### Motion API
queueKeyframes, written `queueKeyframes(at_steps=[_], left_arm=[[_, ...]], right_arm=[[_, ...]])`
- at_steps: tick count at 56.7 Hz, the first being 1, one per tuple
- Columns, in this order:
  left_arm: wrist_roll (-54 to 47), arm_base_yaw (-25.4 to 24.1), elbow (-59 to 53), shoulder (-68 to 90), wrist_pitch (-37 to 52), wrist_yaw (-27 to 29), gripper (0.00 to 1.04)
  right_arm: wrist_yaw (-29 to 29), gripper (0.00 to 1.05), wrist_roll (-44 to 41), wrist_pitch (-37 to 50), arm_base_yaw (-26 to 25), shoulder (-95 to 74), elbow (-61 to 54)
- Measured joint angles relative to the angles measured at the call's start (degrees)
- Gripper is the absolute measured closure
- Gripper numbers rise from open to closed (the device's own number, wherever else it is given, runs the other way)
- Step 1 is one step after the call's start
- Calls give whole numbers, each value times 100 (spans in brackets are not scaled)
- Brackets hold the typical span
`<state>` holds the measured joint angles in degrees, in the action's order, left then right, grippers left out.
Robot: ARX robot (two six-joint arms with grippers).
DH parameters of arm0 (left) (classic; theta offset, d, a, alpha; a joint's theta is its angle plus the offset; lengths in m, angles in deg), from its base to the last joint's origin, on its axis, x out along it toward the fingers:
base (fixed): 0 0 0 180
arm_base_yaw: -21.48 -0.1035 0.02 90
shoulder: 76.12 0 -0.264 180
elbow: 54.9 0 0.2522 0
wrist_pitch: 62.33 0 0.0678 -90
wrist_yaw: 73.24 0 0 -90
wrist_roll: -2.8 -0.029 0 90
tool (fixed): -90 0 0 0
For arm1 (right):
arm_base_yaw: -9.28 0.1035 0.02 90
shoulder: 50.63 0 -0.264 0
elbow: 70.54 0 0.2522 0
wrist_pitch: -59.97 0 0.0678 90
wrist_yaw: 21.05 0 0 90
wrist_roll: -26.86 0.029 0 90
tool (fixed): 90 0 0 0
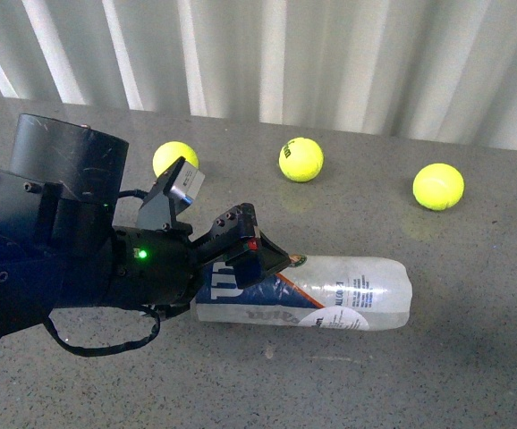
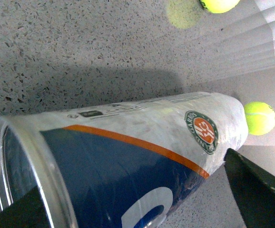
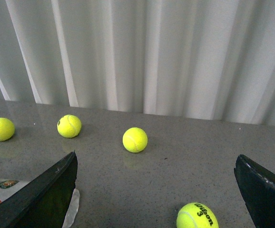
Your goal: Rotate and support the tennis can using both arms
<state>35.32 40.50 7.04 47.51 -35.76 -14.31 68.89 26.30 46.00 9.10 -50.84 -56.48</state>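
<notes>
Left end effector (image 1: 257, 243) straddles tennis can (image 1: 330, 290), grip unconfirmed; bring wide-open right end effector (image 3: 155, 164) to its far end before rotating.

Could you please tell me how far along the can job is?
Done: the left gripper straddles the tennis can near its open end. In hand: a grip, not clearly closed; the can lies on its side on the table. Left: the right gripper hangs open, off the can, so turning and two-arm support remain.
</notes>
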Motion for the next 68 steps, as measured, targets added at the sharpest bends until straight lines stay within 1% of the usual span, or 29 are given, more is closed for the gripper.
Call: queueKeyframes(at_steps=[2,6,12,16,17,22,29,32,35,37,38,41,43,46,50,55,57,60,62,68], left_arm=[[55,13,2,-2,26,0,25],[105,22,0,-28,39,0,39],[105,22,-2,-105,-22,-11,55],[94,7,-2,-275,-162,-76,69],[83,4,-2,-313,-188,-81,70],[-48,-2,11,-625,-490,-173,85],[-398,20,155,-1134,-1150,-319,100],[-769,74,304,-1449,-1661,-350,101],[-1287,155,509,-1786,-2319,-240,101],[-1790,229,737,-2026,-2916,-157,101],[-1858,249,802,-2087,-3077,-133,101],[-2636,374,1202,-2323,-3917,9,101],[-3327,485,1600,-2437,-4618,203,101],[-4704,658,2376,-2483,-5842,531,101],[-6002,831,3263,-2343,-7158,844,101],[-7149,960,3987,-2107,-8188,1139,101],[-7768,1045,4419,-1912,-8837,1381,101],[-8424,1123,4780,-1709,-9348,1751,101],[-8684,1172,4970,-1580,-9593,1934,101],[-9342,1279,5466,-1191,-10159,2144,101]], right_arm=[[0,7,0,0,0,0,0],[0,7,0,0,0,0,0],[0,7,0,0,0,0,0],[0,7,0,0,0,0,0],[0,7,0,0,0,0,0],[0,7,0,0,0,0,0],[0,7,0,0,0,0,0],[0,7,0,0,0,0,0],[0,7,0,0,0,0,0],[0,7,0,0,0,0,0],[0,7,0,0,0,0,0],[0,7,0,0,0,0,0],[0,7,0,0,0,0,0],[0,7,0,0,0,0,0],[0,7,0,0,0,0,0],[0,7,0,0,0,0,0],[0,7,0,0,0,0,0],[0,7,0,0,0,0,0],[0,7,0,0,0,0,0],[0,7,0,0,0,0,0]])
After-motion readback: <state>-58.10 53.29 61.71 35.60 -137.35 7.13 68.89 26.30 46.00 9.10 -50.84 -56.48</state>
